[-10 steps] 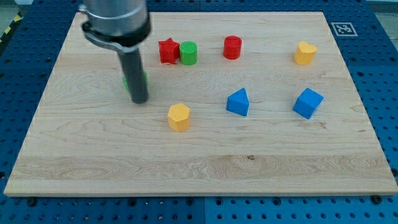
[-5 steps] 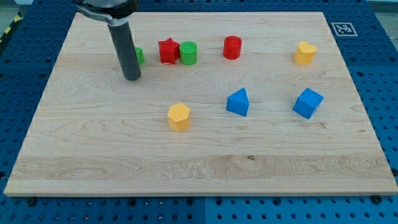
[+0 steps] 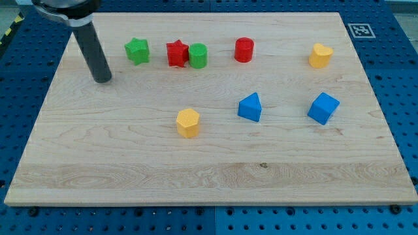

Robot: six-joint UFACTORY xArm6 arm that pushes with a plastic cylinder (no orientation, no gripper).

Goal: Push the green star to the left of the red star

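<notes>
While the wooden table [image 3: 209,189] carries 8 small blocks, my tip [image 3: 102,79] rests near its left edge, apart from all of them, to the lower left of the green star [image 3: 136,50]. With no hand on the rod, nothing is gripped. That green star sits near the red star [image 3: 176,53], on its left, with a gap between them. A green cylinder [image 3: 198,55] touches the red star's right side. Further right stand a red cylinder [image 3: 243,49] and a yellow block [image 3: 320,55]. Lower down lie a blue cube [image 3: 323,108], a blue block [image 3: 249,107] and a yellow hexagon [image 3: 187,122].
</notes>
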